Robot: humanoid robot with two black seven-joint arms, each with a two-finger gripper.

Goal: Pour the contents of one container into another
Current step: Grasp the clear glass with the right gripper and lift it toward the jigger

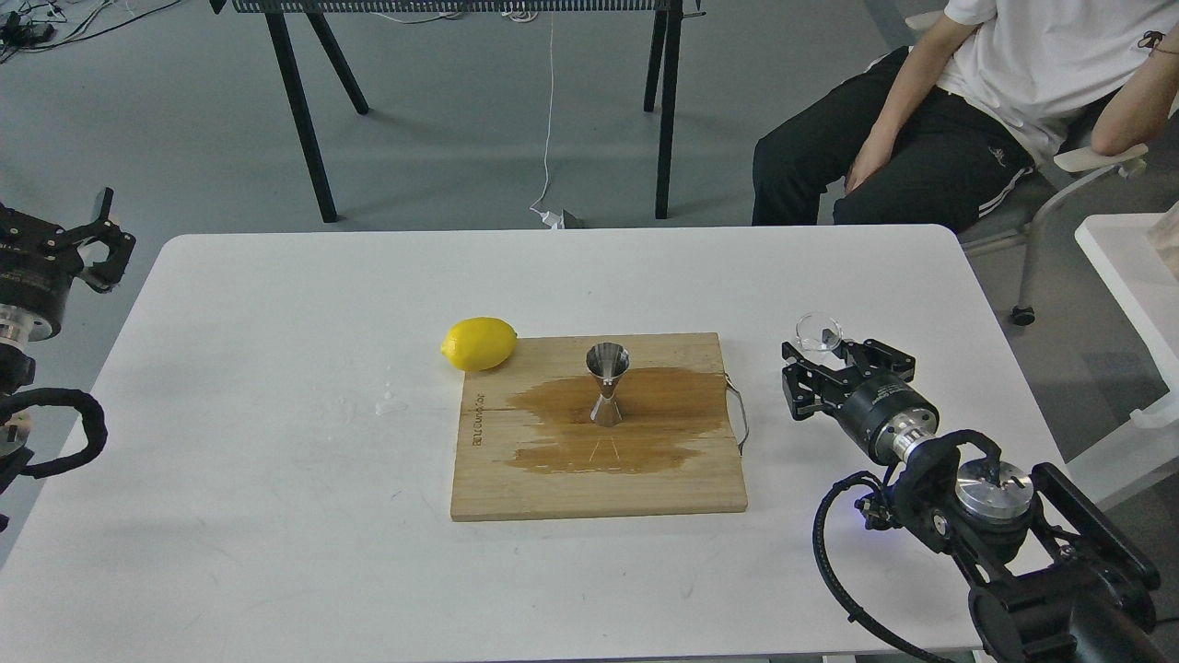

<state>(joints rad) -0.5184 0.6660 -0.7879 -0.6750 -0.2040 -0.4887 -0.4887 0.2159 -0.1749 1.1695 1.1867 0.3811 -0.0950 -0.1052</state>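
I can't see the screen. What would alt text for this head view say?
The right claw holds a small clear glass cup above a white table, right of a wet wooden board where a steel jigger stands upright. A lemon touches the board's far left corner; the left claw hangs open, far left.

glass cup (pixel 818 331): small, clear, tilted, at the right gripper's (pixel 811 364) fingertips, right of the board
jigger (pixel 607 384): shiny steel hourglass, upright on the wet stain of the wooden board (pixel 599 479)
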